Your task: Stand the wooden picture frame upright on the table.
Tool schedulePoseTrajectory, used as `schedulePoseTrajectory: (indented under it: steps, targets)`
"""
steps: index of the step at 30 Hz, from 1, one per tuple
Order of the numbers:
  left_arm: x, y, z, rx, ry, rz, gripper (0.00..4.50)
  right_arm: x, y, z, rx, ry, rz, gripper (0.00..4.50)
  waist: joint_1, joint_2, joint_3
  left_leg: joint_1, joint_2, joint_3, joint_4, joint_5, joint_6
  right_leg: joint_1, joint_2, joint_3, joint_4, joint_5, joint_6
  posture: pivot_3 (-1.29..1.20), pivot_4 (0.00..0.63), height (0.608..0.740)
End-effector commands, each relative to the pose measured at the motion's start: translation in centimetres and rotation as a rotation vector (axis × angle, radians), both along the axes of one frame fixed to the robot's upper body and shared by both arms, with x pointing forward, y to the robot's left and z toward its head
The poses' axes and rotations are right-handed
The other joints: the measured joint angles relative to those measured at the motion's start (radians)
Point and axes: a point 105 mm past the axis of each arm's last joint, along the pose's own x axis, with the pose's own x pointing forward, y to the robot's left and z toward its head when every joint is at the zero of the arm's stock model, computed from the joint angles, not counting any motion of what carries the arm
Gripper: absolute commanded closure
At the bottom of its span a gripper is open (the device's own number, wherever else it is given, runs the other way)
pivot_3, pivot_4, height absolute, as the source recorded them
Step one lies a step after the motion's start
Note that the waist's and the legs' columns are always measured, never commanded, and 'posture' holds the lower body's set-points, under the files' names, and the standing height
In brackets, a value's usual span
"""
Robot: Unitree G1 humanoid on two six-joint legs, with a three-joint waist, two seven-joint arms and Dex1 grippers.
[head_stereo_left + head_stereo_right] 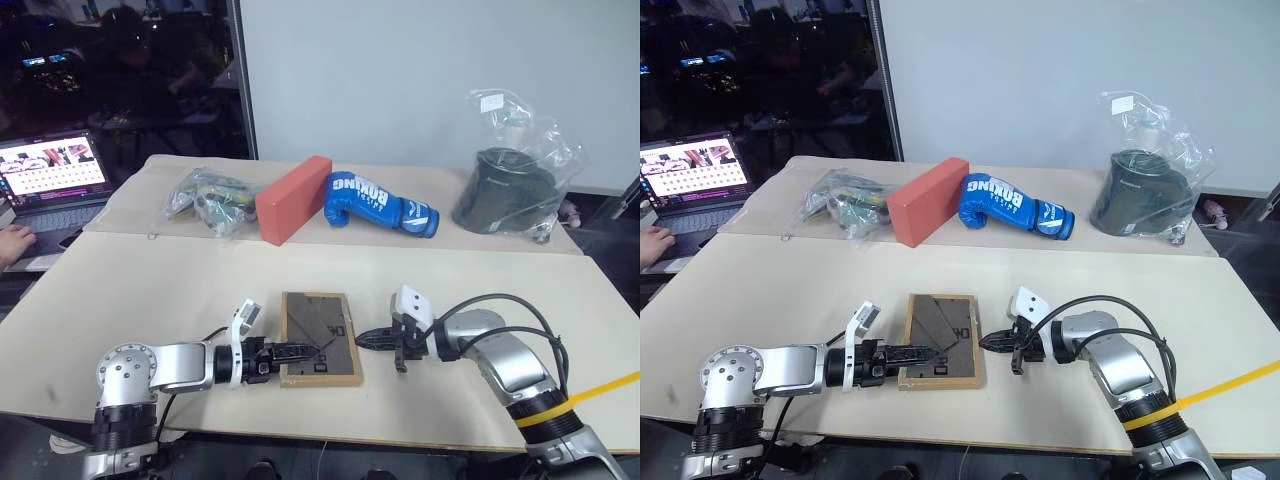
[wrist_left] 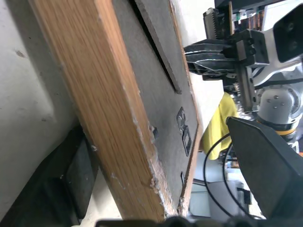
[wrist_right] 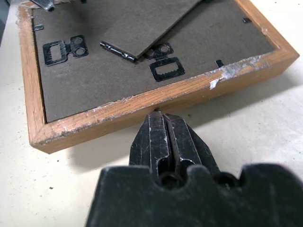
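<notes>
Frame [image 1: 319, 337] lies face down on the bench [image 1: 150, 290] near its front edge, dark back board up, stand flap partly raised. Left fingers [image 1: 297, 350] are spread, one over the back board, one under the frame's left edge. Right fingers [image 3: 166, 142] are pressed together, tips at the frame's right edge.

Wooden picture frame [image 1: 320, 336] (back up) between 2 grippers

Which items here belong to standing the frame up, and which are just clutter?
Job:
- small light-wood picture frame, lying back-up
- large beige table
- left gripper
- right gripper

Lying about:
- orange-red brick-shaped block
- blue boxing glove
- two clear plastic bags
- open laptop
</notes>
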Motion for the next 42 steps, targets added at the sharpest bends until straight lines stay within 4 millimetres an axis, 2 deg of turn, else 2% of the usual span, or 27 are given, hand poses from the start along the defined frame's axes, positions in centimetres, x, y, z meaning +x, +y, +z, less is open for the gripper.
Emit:
schedulePoseTrajectory:
  steps: [1, 5, 7, 10, 11, 14, 15, 17, 20, 23, 26, 27, 28, 33, 38, 42]
  targets:
    - [-1.5, -0.8, -1.6, 0.013, 0.086, -0.074, 1.62, -0.1, 0.3, 1.1, 0.031, -0.034, 0.012, 4.50, -0.004, 0.000, 0.000, 0.000, 0.000, 0.000, 0.000, 0.000, 0.000, 0.000, 0.000, 0.000, 0.000, 0.000, 0.000, 0.00, 0.150, 0.727]
    - [-0.7, -0.6, -0.8, -0.003, 0.066, -0.058, 3.02, 0.3, -0.1, 1.7, 0.040, -0.053, -0.016, 4.50, -0.007, 0.000, 0.000, -0.001, 0.000, 0.000, 0.000, 0.000, 0.000, -0.002, 0.000, 0.000, 0.001, 0.000, 0.000, 0.00, 0.150, 0.727]
    - [-0.6, -0.4, -0.5, -0.003, 0.056, -0.060, 3.32, 0.6, -0.6, 2.4, 0.046, -0.071, -0.035, 4.50, -0.007, 0.000, 0.000, -0.001, 0.000, 0.000, 0.000, 0.000, 0.000, -0.002, 0.000, 0.000, 0.001, 0.000, 0.000, 0.00, 0.150, 0.727]
    - [0.6, 0.4, 0.4, 0.018, 0.021, -0.029, 3.34, 1.3, -2.6, 5.3, 0.096, -0.089, -0.090, 4.50, -0.007, 0.000, 0.000, -0.002, 0.000, 0.000, 0.000, 0.000, 0.000, -0.002, 0.000, 0.000, 0.001, 0.000, 0.000, 0.00, 0.150, 0.727]
    - [1.0, 0.7, 0.9, 0.028, -0.001, -0.026, 3.34, 1.8, -3.2, 6.9, 0.137, -0.107, -0.124, 4.50, -0.008, -0.001, 0.001, -0.002, 0.000, 0.000, 0.001, 0.000, 0.000, -0.002, 0.000, 0.000, 0.001, 0.000, 0.000, 0.00, 0.150, 0.727]
    - [1.9, 1.2, 1.8, 0.077, -0.054, -0.039, 3.34, 2.4, -3.7, 11.0, 0.272, -0.075, -0.170, 4.50, -0.017, -0.001, 0.002, -0.003, 0.001, 0.000, 0.000, 0.000, 0.000, -0.004, 0.001, 0.000, 0.002, 0.001, -0.001, 0.00, 0.150, 0.727]
    - [2.1, 1.3, 1.8, 0.086, -0.057, -0.041, 3.34, 2.3, -3.7, 11.6, 0.288, -0.063, -0.164, 4.50, -0.020, -0.001, 0.002, -0.003, 0.001, 0.000, 0.000, 0.000, 0.000, -0.004, 0.001, 0.000, 0.002, 0.001, -0.002, 0.00, 0.150, 0.727]
    - [3.2, 1.7, 1.4, 0.129, -0.057, -0.008, 3.34, 1.4, -2.5, 12.3, 0.296, -0.033, -0.103, 3.91, -0.021, -0.001, 0.001, -0.002, 0.001, 0.000, -0.001, 0.000, 0.000, -0.004, 0.002, 0.000, 0.002, 0.001, -0.003, 0.00, 0.150, 0.727]
    - [4.1, 1.2, 2.0, 0.137, -0.088, -0.022, 3.34, 0.4, 0.3, 11.9, 0.292, -0.008, -0.014, 2.96, -0.020, -0.001, 0.001, -0.002, 0.001, 0.000, -0.002, 0.000, 0.000, -0.004, 0.002, 0.000, 0.000, 0.000, -0.003, 0.00, 0.150, 0.727]
    - [3.7, 0.4, 2.2, 0.125, -0.098, -0.069, 3.34, 0.2, 2.2, 10.3, 0.270, 0.014, 0.024, 1.96, -0.019, -0.001, 0.001, -0.003, 0.001, 0.000, -0.001, 0.000, 0.000, -0.004, 0.001, 0.000, 0.000, 0.001, -0.002, 0.00, 0.150, 0.727]
    - [2.9, 0.0, 2.0, 0.137, -0.104, -0.115, 3.34, 1.1, 3.9, 8.4, 0.218, -0.009, 0.030, 0.90, -0.017, -0.002, 0.002, -0.003, 0.001, 0.000, -0.001, 0.000, 0.000, -0.004, 0.001, 0.000, 0.000, 0.001, -0.002, 0.00, 0.150, 0.727]
    - [2.8, -0.1, 2.0, 0.139, -0.108, -0.124, 3.34, 1.4, 4.2, 7.7, 0.186, -0.030, 0.034, 0.71, -0.016, -0.002, 0.002, -0.003, 0.001, 0.000, -0.001, 0.000, 0.000, -0.004, 0.001, 0.000, 0.000, 0.001, -0.002, 0.00, 0.150, 0.727]
    - [2.7, -0.1, 2.0, 0.148, -0.115, -0.129, 3.34, 1.5, 4.6, 7.2, 0.169, -0.030, 0.049, 0.26, -0.016, -0.002, 0.002, -0.003, 0.001, 0.000, -0.001, 0.000, 0.000, -0.004, 0.001, 0.000, 0.000, 0.001, -0.002, 0.00, 0.150, 0.727]
    - [2.7, 0.1, 1.9, 0.185, -0.127, -0.140, 3.34, 1.5, 6.3, 6.1, 0.168, -0.006, 0.128, 0.26, -0.018, -0.002, 0.002, -0.003, 0.001, 0.000, -0.002, 0.000, 0.000, -0.004, 0.001, -0.001, 0.000, 0.001, -0.001, 0.00, 0.150, 0.727]
    - [3.0, 0.6, 2.1, 0.189, -0.123, -0.134, 3.34, -2.0, 6.8, 6.1, 0.166, -0.023, 0.350, 0.26, -0.018, -0.002, 0.002, -0.003, 0.002, 0.000, -0.002, 0.000, 0.000, -0.004, 0.002, -0.001, 0.000, 0.001, -0.001, 0.00, 0.150, 0.727]
    - [1.7, 0.6, 2.7, 0.183, -0.115, -0.220, 3.34, -2.7, 6.2, 6.0, 0.152, -0.060, 0.393, 0.26, -0.019, -0.003, 0.002, -0.003, 0.002, 0.000, -0.002, 0.000, 0.000, -0.004, 0.002, -0.001, 0.000, 0.000, -0.001, 0.00, 0.150, 0.727]
